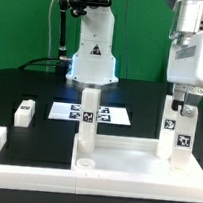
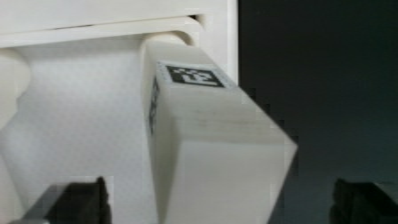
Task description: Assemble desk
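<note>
We judge the desk to be about three-quarters built. The tabletop [image 1: 124,157] lies flat across the bottom of the exterior view, on the black table [image 1: 35,88]. Three legs stand upright on it: the centre leg [image 1: 88,118] in the middle of the frame and the right leg [image 1: 175,132] near the frame's right edge, with another just behind it. Whether any one is fully seated we cannot tell from here. A loose leg [image 1: 25,112] lies on its side on the table at middle left, well apart from the tabletop. We see four legs in all. So at least the loose leg and the missing one are left to fit, and perhaps the right leg needs finishing too. The marker board [image 1: 108,114] lies flat behind the centre leg.

The arm comes straight down from the upper right of the exterior view, with the gripper [image 1: 183,102] pointing down over the top of the right leg. In the wrist view the tagged right leg [image 2: 214,140] runs between the two dark fingertips [image 2: 71,200]. The gripper [image 2: 217,205] is spread, with a gap on each side of the leg, so it straddles the leg without pinching it.
</note>
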Motion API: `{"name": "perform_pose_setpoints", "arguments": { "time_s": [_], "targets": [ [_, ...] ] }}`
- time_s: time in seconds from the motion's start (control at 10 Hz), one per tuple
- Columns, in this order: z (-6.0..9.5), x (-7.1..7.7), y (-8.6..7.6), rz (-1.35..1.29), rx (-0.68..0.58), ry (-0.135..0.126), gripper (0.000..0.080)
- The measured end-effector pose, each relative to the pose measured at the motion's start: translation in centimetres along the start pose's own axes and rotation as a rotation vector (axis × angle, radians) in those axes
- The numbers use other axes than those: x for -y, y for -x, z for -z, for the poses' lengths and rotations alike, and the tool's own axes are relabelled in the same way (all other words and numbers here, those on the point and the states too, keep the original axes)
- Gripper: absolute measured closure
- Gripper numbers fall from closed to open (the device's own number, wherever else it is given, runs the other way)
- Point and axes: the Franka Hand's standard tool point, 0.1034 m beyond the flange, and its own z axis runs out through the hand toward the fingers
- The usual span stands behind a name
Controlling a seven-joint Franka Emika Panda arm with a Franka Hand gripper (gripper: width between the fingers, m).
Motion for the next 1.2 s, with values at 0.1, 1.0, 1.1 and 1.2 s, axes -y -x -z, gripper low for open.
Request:
{"name": "perform_pose_setpoints", "arguments": {
  "time_s": [0.1, 1.0, 1.1, 1.2],
  "targets": [
    [0.5, 0.2, 0.3, 0.118, 0.004, -0.005, 0.0156],
    [0.9, 0.6, -1.5, 1.045, -0.006, -0.013, 0.015],
    [0.8, 0.1, -1.2, 1.102, -0.006, -0.016, 0.015],
    [1.0, -0.3, -0.8, 1.145, -0.031, -0.029, 0.015]
  ]
}}
